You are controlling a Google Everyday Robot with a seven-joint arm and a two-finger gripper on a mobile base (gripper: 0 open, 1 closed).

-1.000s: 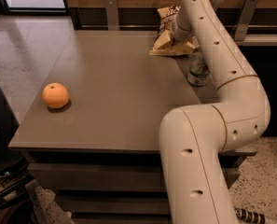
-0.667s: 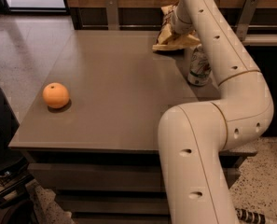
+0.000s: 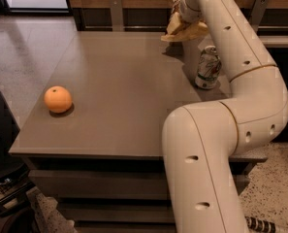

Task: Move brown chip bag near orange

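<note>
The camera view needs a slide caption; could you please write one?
Gripper holds the chip bag above the table's far edge, beside a can; the orange sits by the left edge.

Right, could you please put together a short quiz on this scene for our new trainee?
1. Fill in: in this view the orange sits near the table's ___ edge.
2. True or false: the brown chip bag lies flat on the table.
3. Which thing stands closest to the gripper, up over the table's far right part? A the orange; B the soda can; C a mug.

Key:
1. left.
2. False: the gripper is shut on the bag and holds it above the tabletop.
3. B.
</note>
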